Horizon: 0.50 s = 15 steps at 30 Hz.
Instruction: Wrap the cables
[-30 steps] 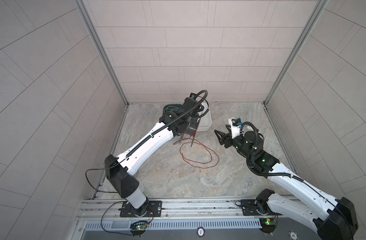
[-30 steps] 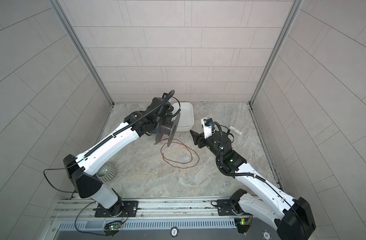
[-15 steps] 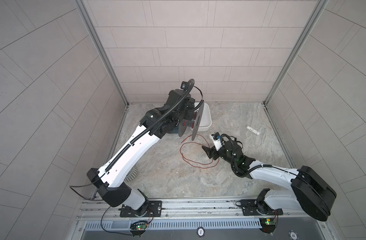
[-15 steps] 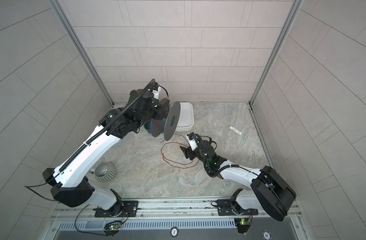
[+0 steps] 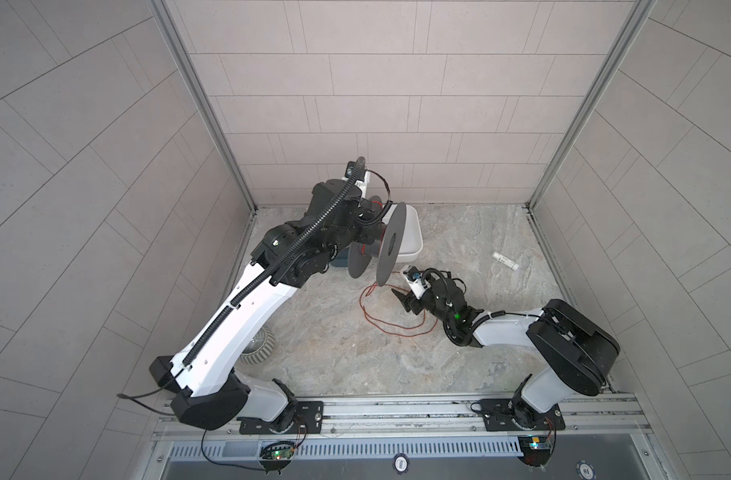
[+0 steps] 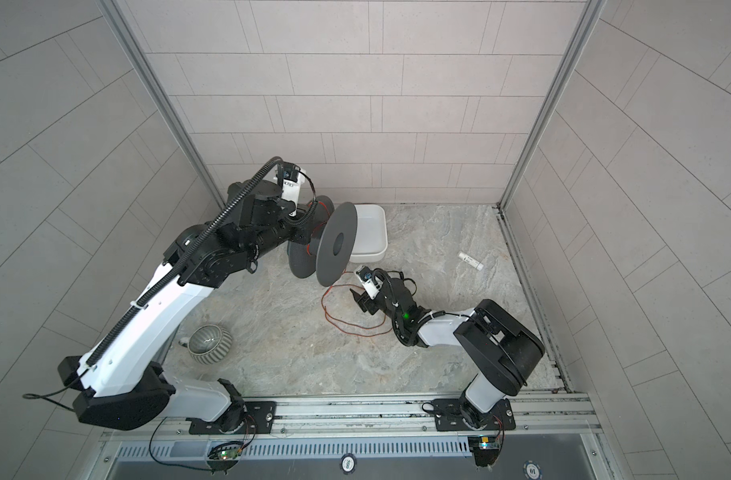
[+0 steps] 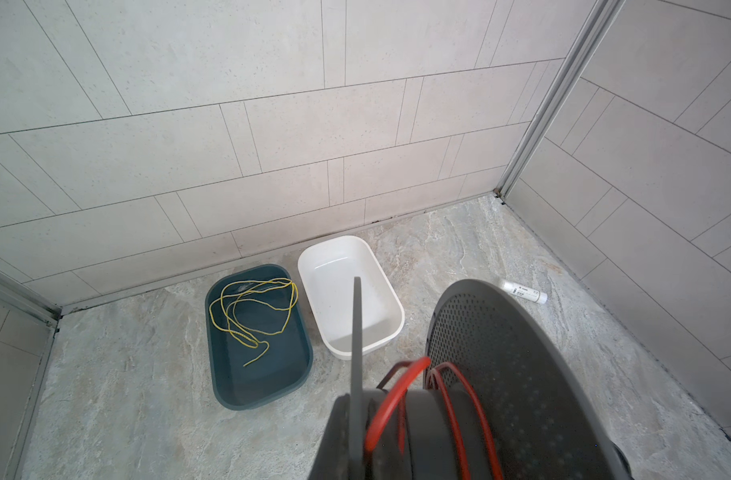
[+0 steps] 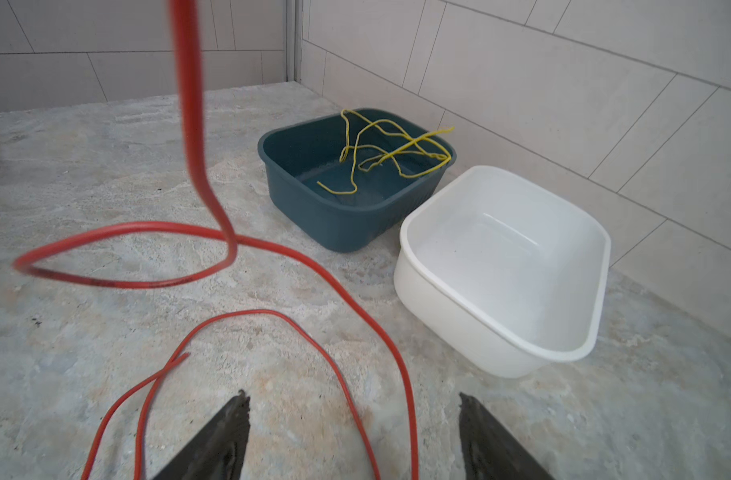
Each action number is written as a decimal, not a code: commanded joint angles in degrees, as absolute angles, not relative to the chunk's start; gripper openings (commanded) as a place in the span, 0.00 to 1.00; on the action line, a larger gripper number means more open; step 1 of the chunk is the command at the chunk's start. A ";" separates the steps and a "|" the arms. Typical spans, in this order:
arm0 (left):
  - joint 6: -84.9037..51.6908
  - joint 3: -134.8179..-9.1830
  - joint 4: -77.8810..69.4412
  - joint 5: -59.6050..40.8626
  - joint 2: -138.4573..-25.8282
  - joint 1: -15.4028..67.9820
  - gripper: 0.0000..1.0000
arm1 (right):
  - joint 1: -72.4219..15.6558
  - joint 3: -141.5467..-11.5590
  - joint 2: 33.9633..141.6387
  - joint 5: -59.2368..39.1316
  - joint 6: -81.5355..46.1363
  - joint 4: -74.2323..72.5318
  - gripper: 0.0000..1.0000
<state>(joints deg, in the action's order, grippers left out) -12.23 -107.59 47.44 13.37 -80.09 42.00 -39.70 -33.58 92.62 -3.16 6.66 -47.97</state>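
The left tool (image 5: pixel 370 239) was clamped on a dark grey spool (image 5: pixel 393 249), held above the bench (image 5: pixel 355 365) far and left of centre. A few turns of the red cable (image 8: pixel 191 104) sat on its hub. The cable dropped from there into loose loops at mid-bench. The right tool (image 8: pixel 351 399) hovered low over them, spread wide, with one strand lying ungripped between its fingers, near a white tub (image 8: pixel 459 332).

Spool (image 5: pixel 398 221) higher, right fingers (image 8: pixel 214 444) lower.
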 commanded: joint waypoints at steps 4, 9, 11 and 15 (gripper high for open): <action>-13.36 -108.36 44.98 12.67 -77.69 42.01 0.00 | -39.56 -38.17 97.98 0.66 13.23 -53.33 0.78; -13.64 -107.89 44.56 12.16 -77.52 42.01 0.00 | -38.75 -40.45 101.81 2.00 13.66 -54.37 0.77; -13.54 -107.87 44.56 12.28 -77.50 42.01 0.00 | -38.15 -41.33 102.83 0.77 13.09 -53.78 0.73; -13.36 -107.44 43.97 13.05 -77.17 42.01 0.00 | -38.19 -41.23 103.90 -0.41 12.18 -54.42 0.43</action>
